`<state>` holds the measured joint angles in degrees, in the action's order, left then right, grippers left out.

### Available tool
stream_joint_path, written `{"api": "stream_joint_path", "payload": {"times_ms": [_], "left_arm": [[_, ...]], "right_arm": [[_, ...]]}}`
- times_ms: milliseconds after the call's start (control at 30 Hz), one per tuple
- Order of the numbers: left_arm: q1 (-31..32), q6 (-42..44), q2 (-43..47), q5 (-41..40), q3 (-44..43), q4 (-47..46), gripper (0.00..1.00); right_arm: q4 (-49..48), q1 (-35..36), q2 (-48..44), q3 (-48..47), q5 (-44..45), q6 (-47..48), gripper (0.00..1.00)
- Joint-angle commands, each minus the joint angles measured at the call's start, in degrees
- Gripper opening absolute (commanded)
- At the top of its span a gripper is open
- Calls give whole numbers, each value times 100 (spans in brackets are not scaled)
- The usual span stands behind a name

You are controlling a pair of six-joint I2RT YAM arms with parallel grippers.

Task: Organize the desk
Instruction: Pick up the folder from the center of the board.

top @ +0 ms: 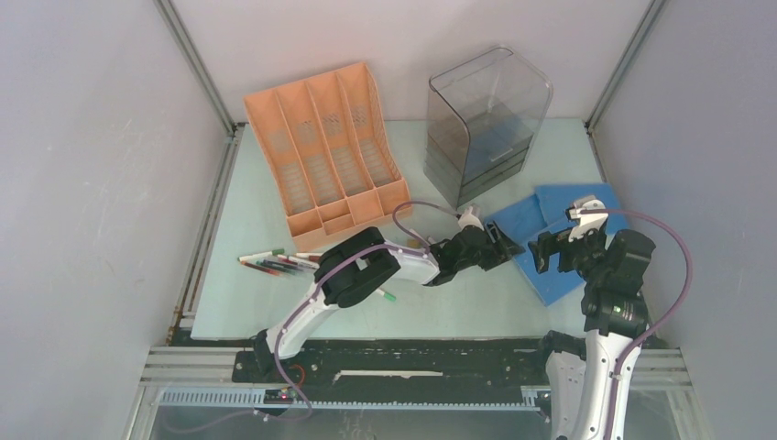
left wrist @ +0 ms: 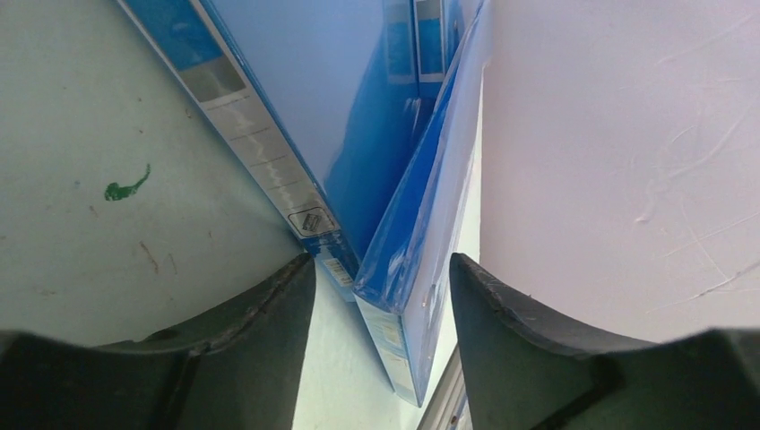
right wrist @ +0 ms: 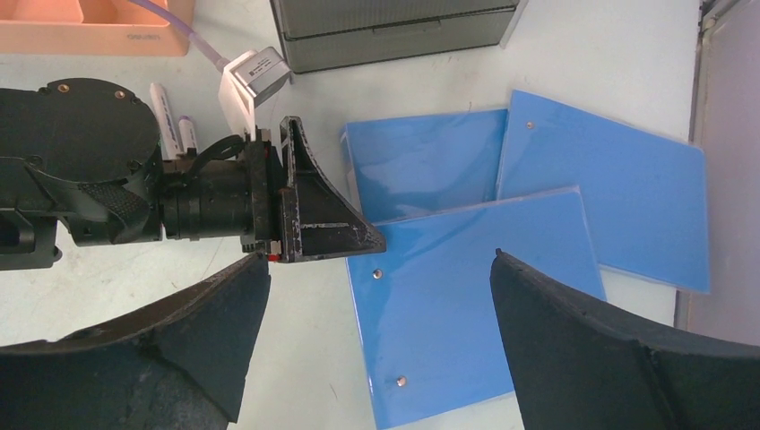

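Three blue folders lie overlapping at the right of the pale green desk (top: pixel 458 307). My left gripper (top: pixel 507 241) reaches across to the nearest folder (right wrist: pixel 475 305) at its left corner. In the left wrist view that folder's spine edge (left wrist: pixel 403 305) sits between the jaws of the left gripper (left wrist: pixel 381 269), with a gap on each side, so it is open. My right gripper (top: pixel 552 246) hovers over the folders. It is open and empty (right wrist: pixel 384 258) above the same folder, with the left gripper's finger (right wrist: pixel 323 215) just beyond its left jaw.
An orange file sorter (top: pixel 325 151) stands at the back left and a grey see-through drawer unit (top: pixel 486 124) at the back centre. Several pens (top: pixel 275 266) lie at the front left, a green-capped one (top: pixel 387 296) under the left arm. Walls close in on both sides.
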<state>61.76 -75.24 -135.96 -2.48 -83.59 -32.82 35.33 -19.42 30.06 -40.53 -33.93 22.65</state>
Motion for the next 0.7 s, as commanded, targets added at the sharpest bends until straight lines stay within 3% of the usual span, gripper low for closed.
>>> {"api": "stream_joint_path", "payload": {"times_ms": [0,333,667], "left_arm": [[30,-21,-80,-77,-153,-67,61],[21,90,-68,-18,-126,-144,26],[21,591,735,-57,665,-708,10]], "right_arm": [[-126,-18,-6,-27,-85,-18,100],[-113,-18,-1,-29,-109,-3,100],[-98,-23,-10,-29,-114,-3,100]]}}
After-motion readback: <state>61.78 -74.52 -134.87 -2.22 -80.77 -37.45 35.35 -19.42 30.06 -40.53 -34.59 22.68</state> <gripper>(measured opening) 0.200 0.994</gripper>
